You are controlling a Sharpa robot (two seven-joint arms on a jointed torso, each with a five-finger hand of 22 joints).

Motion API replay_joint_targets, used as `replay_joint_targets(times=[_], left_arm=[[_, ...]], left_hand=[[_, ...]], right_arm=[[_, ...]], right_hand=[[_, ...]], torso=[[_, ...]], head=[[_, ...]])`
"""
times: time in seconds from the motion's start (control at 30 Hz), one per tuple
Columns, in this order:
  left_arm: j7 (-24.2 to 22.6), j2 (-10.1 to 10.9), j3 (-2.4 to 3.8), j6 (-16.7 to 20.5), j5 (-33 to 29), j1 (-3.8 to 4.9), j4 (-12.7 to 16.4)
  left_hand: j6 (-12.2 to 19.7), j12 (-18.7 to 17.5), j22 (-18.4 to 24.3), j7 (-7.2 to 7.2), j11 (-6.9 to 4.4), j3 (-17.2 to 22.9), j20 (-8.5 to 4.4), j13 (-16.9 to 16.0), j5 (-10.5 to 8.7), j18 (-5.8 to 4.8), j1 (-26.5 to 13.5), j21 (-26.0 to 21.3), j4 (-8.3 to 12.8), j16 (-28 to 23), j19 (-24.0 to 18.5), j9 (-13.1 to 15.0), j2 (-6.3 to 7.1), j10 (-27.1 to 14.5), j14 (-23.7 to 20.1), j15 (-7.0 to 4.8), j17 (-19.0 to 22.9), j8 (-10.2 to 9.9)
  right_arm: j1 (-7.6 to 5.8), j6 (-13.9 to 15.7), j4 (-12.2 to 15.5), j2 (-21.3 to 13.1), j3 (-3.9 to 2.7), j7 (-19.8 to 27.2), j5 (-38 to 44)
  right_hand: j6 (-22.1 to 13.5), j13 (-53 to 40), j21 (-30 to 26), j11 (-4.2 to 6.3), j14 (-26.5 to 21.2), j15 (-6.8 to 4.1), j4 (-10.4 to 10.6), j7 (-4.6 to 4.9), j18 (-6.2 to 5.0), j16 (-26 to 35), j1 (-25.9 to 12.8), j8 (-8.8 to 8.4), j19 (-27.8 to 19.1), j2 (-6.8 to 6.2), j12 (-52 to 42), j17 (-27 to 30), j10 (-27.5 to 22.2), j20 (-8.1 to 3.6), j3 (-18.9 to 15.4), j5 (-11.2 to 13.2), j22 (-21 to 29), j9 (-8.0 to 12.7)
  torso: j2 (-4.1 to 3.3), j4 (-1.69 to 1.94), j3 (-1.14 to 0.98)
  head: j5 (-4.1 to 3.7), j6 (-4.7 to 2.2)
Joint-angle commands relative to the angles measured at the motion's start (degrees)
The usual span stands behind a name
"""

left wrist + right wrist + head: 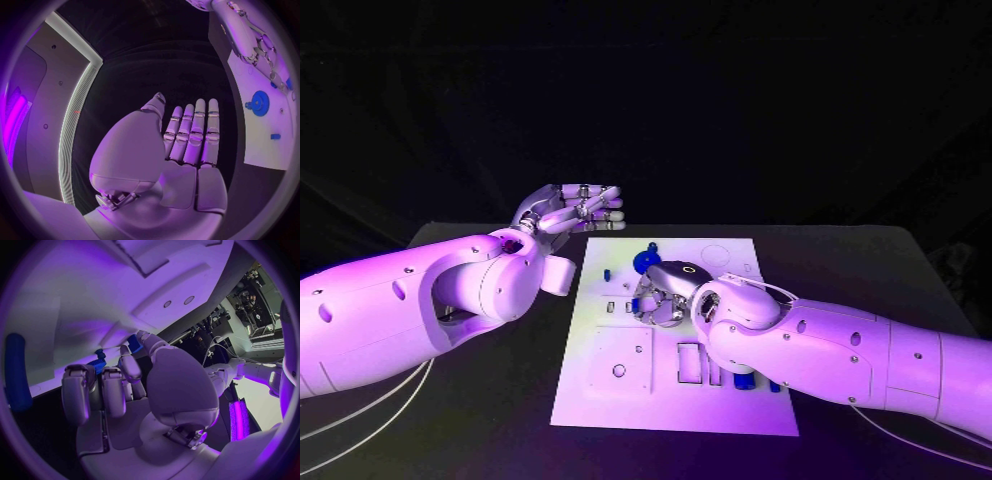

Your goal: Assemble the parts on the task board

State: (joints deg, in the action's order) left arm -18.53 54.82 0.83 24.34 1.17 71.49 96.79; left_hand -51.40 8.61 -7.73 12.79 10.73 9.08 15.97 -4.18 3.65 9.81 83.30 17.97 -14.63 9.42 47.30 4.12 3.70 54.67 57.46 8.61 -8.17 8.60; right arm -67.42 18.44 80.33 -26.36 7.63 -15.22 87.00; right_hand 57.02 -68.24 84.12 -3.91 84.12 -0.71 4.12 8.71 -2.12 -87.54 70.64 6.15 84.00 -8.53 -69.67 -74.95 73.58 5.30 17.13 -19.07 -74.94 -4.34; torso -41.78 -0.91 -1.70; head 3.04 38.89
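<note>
Nearest, the task board (625,400) lay on the black table (488,420), blue parts (743,381) standing along its near right edge. The right hand (661,295) hovered over the board's middle, fingers curled over a blue gear (645,261); whether it gripped it, I cannot tell. The left hand (571,210) hovered beyond the far left corner, fingers straight, holding nothing.

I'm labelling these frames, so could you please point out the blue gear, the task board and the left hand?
blue gear (259,103): left wrist view, on its toothed disc.
task board (610,395): head view, on a bare near part.
left hand (190,137): left wrist view, on its straightened fingers.
</note>
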Motion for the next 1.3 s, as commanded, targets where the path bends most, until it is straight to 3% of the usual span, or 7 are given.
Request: replay_joint_targets(times=[0.03,0.4,0.7,0.77,0.93,1.13,1.3], left_arm=[[-0.2,-0.1,0.04,-1.0,0.1,0.02,0.1],[6.1,-0.1,0.03,-4.6,5.2,0.03,-1.3],[21.1,-1.1,0.03,-15.8,25.1,0.04,-5.3],[24.7,-1.6,0.03,-18.4,29.2,0.06,-6.4],[33.3,-3.4,0.03,-22.4,40.2,0.15,-8.9],[41.4,-6.1,0.03,-24.5,53.5,0.33,-11.9],[46.0,-8.8,0.02,-26.7,58.1,0.53,-14.4]], left_hand=[[0.2,-0.3,0.1,0.49,-0.03,0.0,0.04,0.0,-0.12,0.63,0.5,0.2,0.2,-0.2,-0.6,0.0,-0.02,-0.2,-0.5,-0.09,-0.1,-0.2],[-0.4,0.1,-0.2,0.26,-0.39,-0.9,-0.36,-0.3,-0.13,0.78,-0.5,1.1,-0.4,0.4,0.6,0.1,0.35,1.0,0.9,-0.52,-0.6,-0.1],[-7.4,6.5,-5.0,-3.65,-5.88,-3.4,-6.91,-4.3,-0.13,0.84,-3.1,11.6,-1.6,13.9,14.2,2.0,-0.01,14.8,20.2,-7.11,-9.3,2.8],[-8.4,8.4,-7.5,-4.91,-7.14,-4.0,-9.19,-5.9,-0.09,0.78,-4.6,16.2,-1.8,21.0,18.6,2.5,-0.59,16.9,25.4,-8.68,-14.2,3.3],[-9.8,13.8,-13.3,-6.08,-8.49,-5.2,-11.44,-11.9,0.00,0.49,-8.0,25.0,-2.3,50.1,18.6,4.5,-2.48,17.2,25.1,-9.66,-44.4,4.4],[-10.3,21.7,-20.8,-7.01,-9.12,-7.2,-11.74,-19.9,0.01,0.16,-10.3,33.3,-2.0,60.4,16.3,7.1,-1.64,16.8,24.9,-10.51,-55.7,5.9],[-10.4,31.1,-39.0,-8.04,-10.11,-9.6,-12.44,-28.9,-0.02,-2.14,-11.2,47.6,-2.1,71.1,21.8,11.4,-2.12,14.9,28.5,-11.37,-68.6,9.0]], right_arm=[[0.04,-0.1,0.0,0.0,0.01,0.1,0.7],[-0.52,6.3,4.3,-4.8,-0.20,4.0,-2.1],[-5.15,7.9,11.5,-15.1,-0.56,13.2,-23.8],[-6.16,6.9,12.7,-17.3,-0.58,14.2,-28.5],[-7.42,5.1,13.8,-21.1,-0.60,16.2,-37.1],[-7.89,4.5,13.7,-23.5,-0.60,18.3,-42.0],[-7.99,5.1,13.6,-24.6,-0.60,19.7,-43.4]], right_hand=[[-0.8,0.5,-0.4,0.00,4.5,0.43,0.0,0.09,0.42,0.4,-0.5,-0.45,1.8,-0.34,0.6,-9.2,-0.8,0.53,-0.6,0.2,-11.2,0.1],[-4.7,4.3,-4.4,-1.09,3.9,1.40,1.4,1.18,-0.56,1.7,0.8,-1.24,-0.6,-0.24,3.7,-6.9,-4.7,1.54,-8.6,0.6,-9.1,0.1],[-0.9,21.0,-28.1,0.22,-3.6,0.24,1.7,-0.21,-5.58,16.7,3.4,2.01,-14.8,2.08,20.4,13.9,-16.2,0.57,-9.3,-0.6,4.0,-0.6],[-0.6,27.2,-46.4,0.24,-11.5,0.29,2.2,0.03,-8.35,34.8,4.0,2.23,-24.9,2.44,27.6,33.4,-15.8,0.75,-8.5,-0.7,14.8,-0.5],[0.1,39.2,-56.8,-0.89,-16.3,1.83,2.9,0.52,-8.14,53.4,5.6,2.22,-27.9,2.02,41.2,44.1,-15.2,2.07,-5.9,-0.5,22.8,-0.1],[0.3,51.4,-66.6,-2.49,-14.7,3.67,3.1,1.83,-8.49,69.3,6.2,1.10,-27.4,1.00,51.9,52.7,-11.3,4.15,-3.2,-0.1,32.5,0.3],[0.7,55.6,-69.5,-2.32,-11.6,3.68,2.6,1.67,-8.44,74.4,6.0,0.74,-24.7,0.99,53.9,55.1,-9.4,4.03,-3.0,-0.3,36.6,0.3]], torso=[[0.02,-0.02,-0.01],[0.15,-0.01,-0.01],[1.39,-0.67,0.18],[1.69,-0.78,0.16],[2.42,-0.82,0.03],[2.87,-0.90,-0.16],[2.95,-0.88,-0.22]], head=[[-0.04,-0.07],[-0.04,-0.38],[0.37,-0.11],[0.61,0.05],[0.67,0.37],[1.00,0.56],[1.23,0.81]])
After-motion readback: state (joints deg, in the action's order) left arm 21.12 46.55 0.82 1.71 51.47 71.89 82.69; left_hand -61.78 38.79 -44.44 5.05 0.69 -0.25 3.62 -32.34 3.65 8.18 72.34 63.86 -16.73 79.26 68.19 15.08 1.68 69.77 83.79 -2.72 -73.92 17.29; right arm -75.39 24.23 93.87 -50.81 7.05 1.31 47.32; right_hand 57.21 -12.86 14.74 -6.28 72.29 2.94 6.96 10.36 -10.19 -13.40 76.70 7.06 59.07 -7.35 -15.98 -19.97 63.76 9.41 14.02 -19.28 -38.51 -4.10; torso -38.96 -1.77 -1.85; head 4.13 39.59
